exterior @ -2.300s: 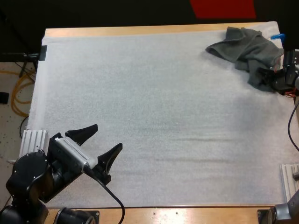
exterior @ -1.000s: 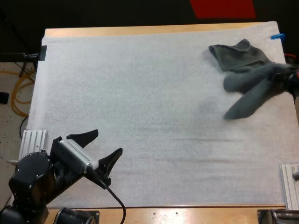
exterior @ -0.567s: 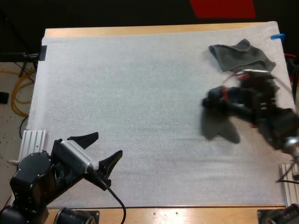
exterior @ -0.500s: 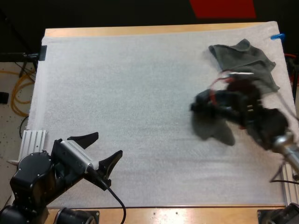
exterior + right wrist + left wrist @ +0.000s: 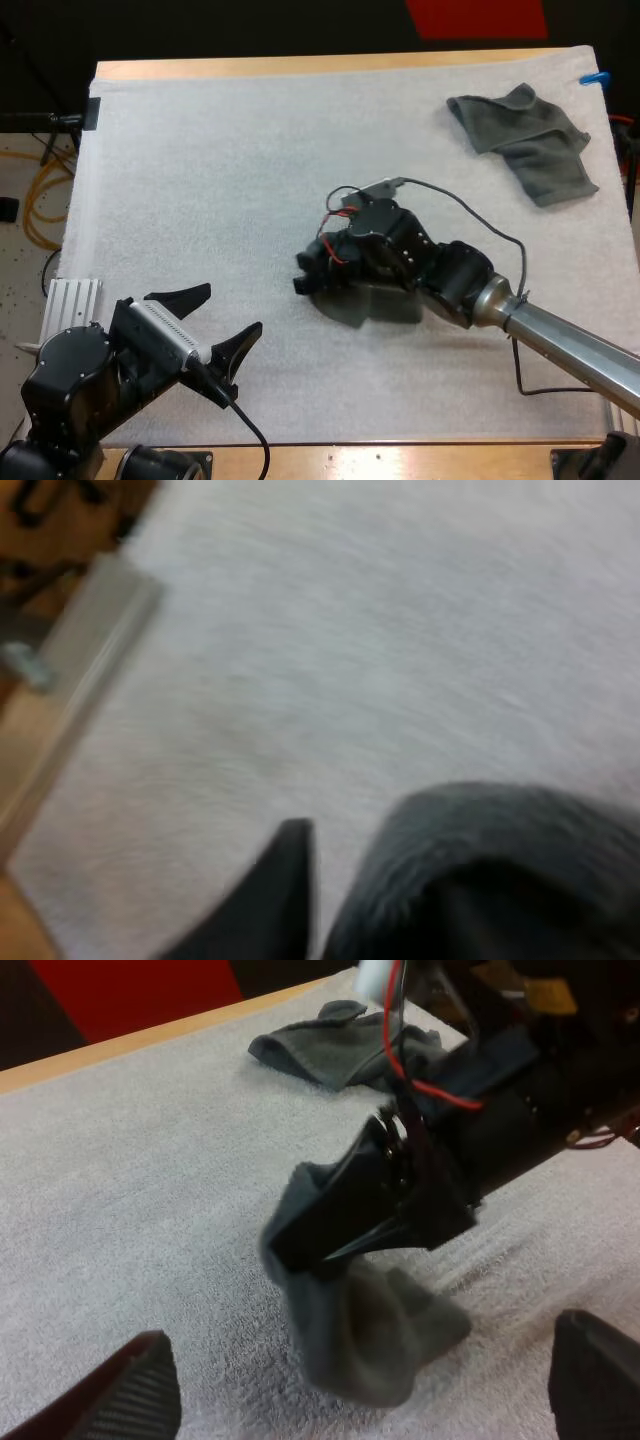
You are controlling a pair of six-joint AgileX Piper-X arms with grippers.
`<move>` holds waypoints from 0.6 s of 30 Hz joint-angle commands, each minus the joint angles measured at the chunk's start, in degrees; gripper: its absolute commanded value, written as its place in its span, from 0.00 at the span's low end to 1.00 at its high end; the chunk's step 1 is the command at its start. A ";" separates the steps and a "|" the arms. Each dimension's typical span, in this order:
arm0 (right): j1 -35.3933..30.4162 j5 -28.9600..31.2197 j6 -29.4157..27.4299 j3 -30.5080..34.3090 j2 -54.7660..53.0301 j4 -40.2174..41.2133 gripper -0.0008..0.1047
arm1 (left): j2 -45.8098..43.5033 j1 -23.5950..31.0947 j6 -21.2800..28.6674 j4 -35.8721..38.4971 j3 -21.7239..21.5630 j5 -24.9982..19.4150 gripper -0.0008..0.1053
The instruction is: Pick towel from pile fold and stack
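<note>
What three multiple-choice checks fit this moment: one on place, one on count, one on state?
1. Where is the right gripper?
A. at the far right corner of the mat
B. over the middle of the mat
C. off the table's near edge

2. How many towels lie on the mat?
A. one
B. two
C. three

3. How is the left gripper?
A. open, holding nothing
B. shut on a towel
C. shut on nothing

Answers:
1 B: it sits mid-mat with the held towel under it.
2 A: only the far towel at the far right corner.
3 A: its fingers stand apart over bare mat.
</note>
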 commanded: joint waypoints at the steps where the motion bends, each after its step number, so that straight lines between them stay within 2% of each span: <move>1: 0.24 -0.75 -1.52 -1.15 -0.49 -0.83 0.54 | 0.06 -0.26 0.11 -0.24 -0.35 -0.19 0.70; 2: 0.26 -0.75 -2.22 -1.71 -0.55 -0.30 0.63 | 0.06 -0.26 0.11 -0.24 -0.35 -0.19 0.70; 3: 0.25 -0.75 -3.37 -2.36 -0.42 0.75 0.68 | 0.06 -0.26 0.11 -0.24 -0.35 -0.19 0.70; 5: 0.25 -0.27 -5.17 -3.23 -0.47 2.86 0.68 | 0.06 -0.26 -0.09 -0.24 -0.35 -0.19 0.70; 10: 0.25 5.31 -11.10 -3.76 -0.69 9.48 0.64 | 0.06 -0.26 -0.23 -0.24 -0.35 -0.19 0.70; 13: 0.14 6.10 -16.99 -3.76 -0.69 13.85 0.61 | 0.06 -0.26 -0.23 -0.24 -0.35 -0.19 0.70; 16: 0.14 12.41 -20.24 -3.76 -0.69 17.87 0.60 | 0.06 -0.26 -0.23 -0.24 -0.35 -0.19 0.70; 18: -0.08 20.02 -20.89 -3.76 -0.69 18.48 0.60 | 0.06 -0.26 -0.23 -0.24 -0.35 -0.19 0.70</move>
